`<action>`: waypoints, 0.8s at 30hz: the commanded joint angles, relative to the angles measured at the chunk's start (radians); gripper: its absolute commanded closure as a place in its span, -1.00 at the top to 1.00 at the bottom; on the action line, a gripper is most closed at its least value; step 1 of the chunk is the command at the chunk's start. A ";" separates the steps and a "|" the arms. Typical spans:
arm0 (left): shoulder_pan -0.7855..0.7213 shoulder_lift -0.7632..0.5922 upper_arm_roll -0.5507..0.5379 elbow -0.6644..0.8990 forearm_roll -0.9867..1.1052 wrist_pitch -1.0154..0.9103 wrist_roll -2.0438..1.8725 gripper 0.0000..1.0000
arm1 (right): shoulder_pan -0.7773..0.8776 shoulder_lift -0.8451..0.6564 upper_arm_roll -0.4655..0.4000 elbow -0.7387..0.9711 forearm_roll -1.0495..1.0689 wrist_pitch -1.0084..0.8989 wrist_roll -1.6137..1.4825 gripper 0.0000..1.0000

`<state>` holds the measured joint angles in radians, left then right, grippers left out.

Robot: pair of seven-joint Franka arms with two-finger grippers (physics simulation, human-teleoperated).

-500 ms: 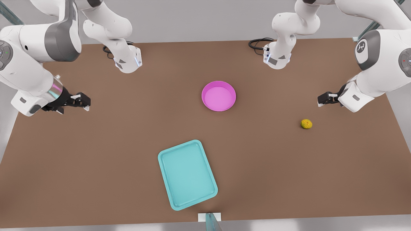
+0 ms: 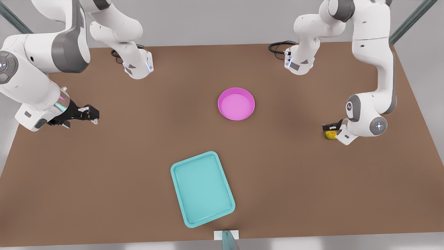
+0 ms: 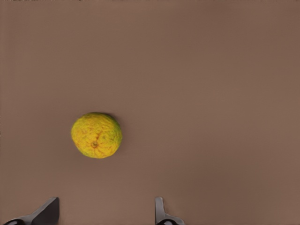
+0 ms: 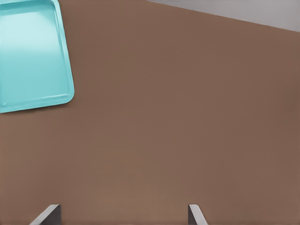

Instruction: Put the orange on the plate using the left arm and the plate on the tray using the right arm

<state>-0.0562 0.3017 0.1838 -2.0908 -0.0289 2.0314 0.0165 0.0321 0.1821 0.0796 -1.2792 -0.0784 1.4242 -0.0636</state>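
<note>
The small yellow-orange orange lies on the brown table at the front view's right, partly covered by my left gripper, which hangs just above it. In the left wrist view the orange sits on the table ahead of the open left gripper, not between its fingers. The magenta plate rests empty at the table's middle. Nearer the front edge lies the turquoise tray, also empty. My right gripper waits open at the front view's left, with the tray's corner in its wrist view.
Both arm bases stand at the table's far edge with black cables beside them. A small white bracket sits at the near edge, just beyond the tray. Bare brown tabletop lies between orange, plate and tray.
The left arm has swung forward and down, bringing its gripper from behind the orange to right over it. The right arm shifted only slightly. Orange, plate and tray stayed put.
</note>
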 commanded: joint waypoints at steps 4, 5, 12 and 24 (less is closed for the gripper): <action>0.001 0.034 0.019 -0.025 0.003 0.286 0.117 1.00 | 0.003 0.005 0.002 0.004 0.002 0.007 -0.004 1.00; -0.001 0.040 0.019 -0.035 0.003 0.299 0.117 1.00 | 0.005 0.005 0.002 0.004 0.000 0.007 -0.002 1.00; -0.001 0.091 0.034 -0.057 0.003 0.300 0.117 1.00 | 0.006 0.005 0.002 0.003 0.000 0.007 -0.002 1.00; 0.002 0.174 0.034 -0.057 0.003 0.299 0.125 1.00 | 0.002 0.007 0.002 0.003 0.002 0.007 -0.009 1.00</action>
<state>-0.0528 0.4740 0.2177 -2.1480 -0.0278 2.3274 0.1100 0.0333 0.1898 0.0812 -1.2778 -0.0773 1.4312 -0.0667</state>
